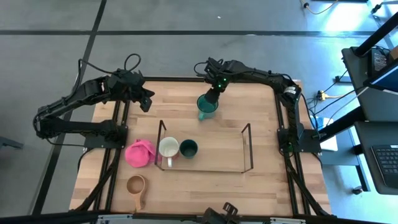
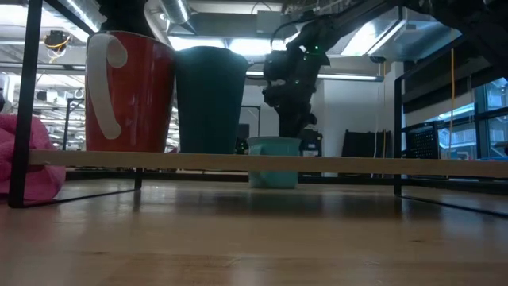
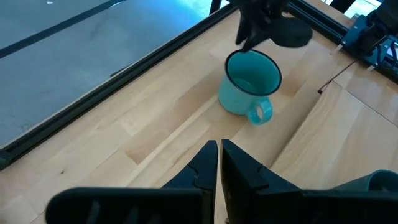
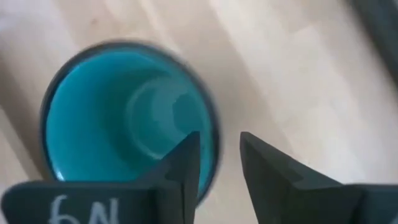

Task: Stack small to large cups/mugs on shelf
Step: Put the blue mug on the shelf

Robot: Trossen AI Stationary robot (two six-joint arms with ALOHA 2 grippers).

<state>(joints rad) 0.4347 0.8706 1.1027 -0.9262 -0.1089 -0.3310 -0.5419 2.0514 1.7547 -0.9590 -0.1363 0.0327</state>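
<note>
Right gripper (image 4: 214,168), fingers spread, straddles the teal mug's (image 1: 207,107) rim, leaving its handle visible.

A: What's the room like around the table?

B: Grey floor (image 1: 186,15) with dark seam lines, cables trailing on the right. A black desk (image 1: 373,93) with a keyboard (image 1: 387,163) stands there too.

A: Lighting?

B: Ceiling strip lights (image 2: 79,12), plus big windows (image 2: 486,119) on one side. Looks like a workshop.

Pale wood-plank table (image 1: 261,180), glossy teal enamel-looking mug (image 3: 249,81), wooden shelf with thin black metal legs (image 1: 247,148), tan wooden cup (image 1: 136,185)
</note>
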